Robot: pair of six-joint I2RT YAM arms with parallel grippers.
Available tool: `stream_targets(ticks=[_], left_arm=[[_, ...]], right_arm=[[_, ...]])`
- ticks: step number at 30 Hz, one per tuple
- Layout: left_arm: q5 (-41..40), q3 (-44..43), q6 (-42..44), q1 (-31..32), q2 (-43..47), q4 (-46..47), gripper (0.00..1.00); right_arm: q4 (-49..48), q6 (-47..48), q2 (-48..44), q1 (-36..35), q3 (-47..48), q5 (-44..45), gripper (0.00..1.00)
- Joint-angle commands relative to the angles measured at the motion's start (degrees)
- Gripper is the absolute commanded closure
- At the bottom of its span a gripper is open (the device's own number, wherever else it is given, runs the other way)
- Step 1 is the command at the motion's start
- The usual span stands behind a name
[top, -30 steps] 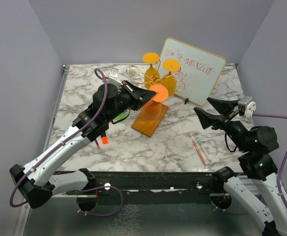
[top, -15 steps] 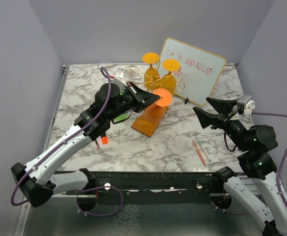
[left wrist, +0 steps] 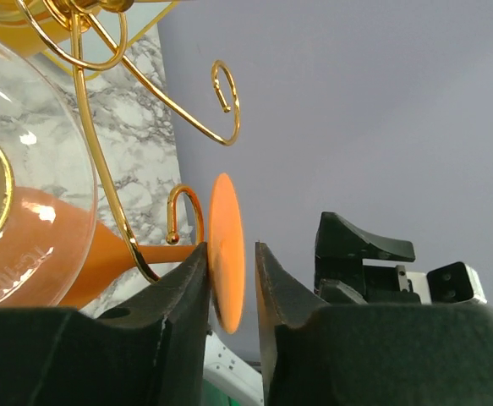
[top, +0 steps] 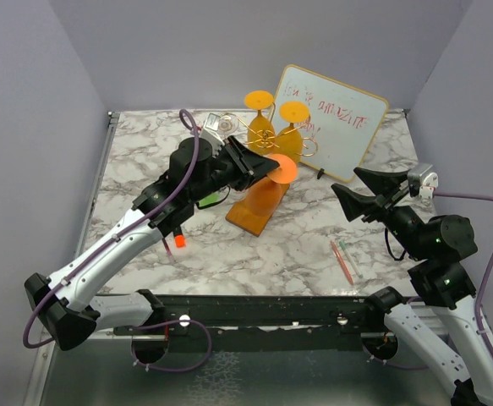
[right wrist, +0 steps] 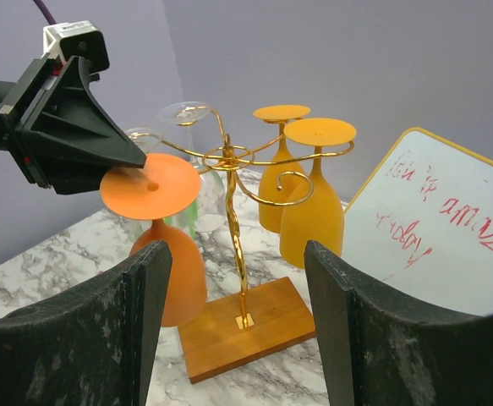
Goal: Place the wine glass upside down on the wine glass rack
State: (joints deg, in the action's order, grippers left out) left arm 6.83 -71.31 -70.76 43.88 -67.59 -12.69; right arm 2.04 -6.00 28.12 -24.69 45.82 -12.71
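The orange wine glass [top: 265,196] hangs upside down, its round foot [top: 284,169] uppermost, beside the gold wire rack with its wooden base [top: 253,213]. My left gripper [top: 267,169] has its jaws around the foot. In the left wrist view [left wrist: 229,247] one finger touches the foot [left wrist: 227,220]; a narrow gap shows at the other. A gold scroll arm [left wrist: 136,254] crosses the stem just under the foot. My right gripper [top: 346,180] is open and empty, right of the rack [right wrist: 246,330], facing the glass [right wrist: 149,186].
Two yellow-orange glasses [top: 293,127] hang upside down on the rack's far side. Clear glasses [top: 223,123] hang at the back left. A whiteboard [top: 331,123] leans behind at the right. Pens [top: 343,258] lie front right, an orange marker [top: 179,241] front left.
My left gripper has carried the orange glass slightly right and toward the front. My right arm has barely moved.
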Motion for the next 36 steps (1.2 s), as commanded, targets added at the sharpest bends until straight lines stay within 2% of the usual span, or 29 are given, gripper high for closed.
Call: stream_targets(ticks=[1, 9, 14, 23, 30, 36], left_arm=[[-0.76, -2.33, 2.32, 0.16, 0.57, -1.71, 0.65], [1.18, -3.09, 6.45, 0.16, 1.53, -2.57, 0.36], [4.62, -4.97, 12.7, 0.16, 1.3, -3.74, 0.26], [7.78, -9.21, 21.36, 0.16, -0.21, -9.23, 0.21], [10.25, -11.29, 35.1, 0.14, 0.01, -12.93, 0.21], [10.93, -13.66, 43.09, 0.16, 0.58, -16.67, 0.19]], right_arm=[[-0.97, -0.55, -0.37, -0.06, 0.29, 1.02, 0.31], [-1.25, -0.77, -0.24, -0.1, 0.23, 1.15, 0.3], [-1.19, -0.86, -0.47, -0.08, 0.2, 1.28, 0.3], [-0.76, -0.86, -0.65, -0.08, 0.43, 1.66, 0.3], [-0.69, -1.62, -0.59, -0.06, 0.47, 2.56, 0.31], [-0.9, -1.6, -0.57, -0.09, 0.16, 3.19, 0.31]])
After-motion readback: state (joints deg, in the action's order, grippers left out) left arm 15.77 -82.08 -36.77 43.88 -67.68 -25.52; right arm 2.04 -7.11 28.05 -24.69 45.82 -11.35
